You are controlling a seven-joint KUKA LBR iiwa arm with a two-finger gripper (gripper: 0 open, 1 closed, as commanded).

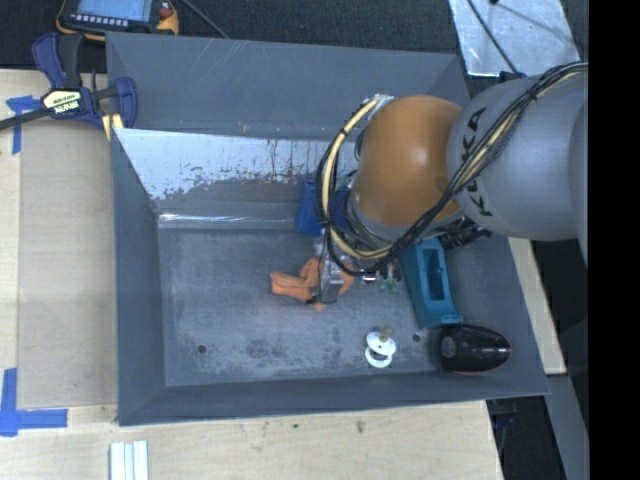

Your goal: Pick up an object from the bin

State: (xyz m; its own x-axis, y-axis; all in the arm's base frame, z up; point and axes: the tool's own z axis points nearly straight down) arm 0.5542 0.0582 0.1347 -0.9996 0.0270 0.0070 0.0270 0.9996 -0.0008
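My gripper is low in the middle of the bin, right on top of an orange piece that lies on the floor and sticks out to its left. The gripper's body hides the middle of that orange piece. A blue object shows just behind the gripper, partly covered by the arm's orange dome. A teal blue block-shaped tool lies to the right of the gripper.
A small white round thing lies near the bin's front wall, and a black computer mouse sits in the front right corner. The arm and its cables cover the bin's right back part.
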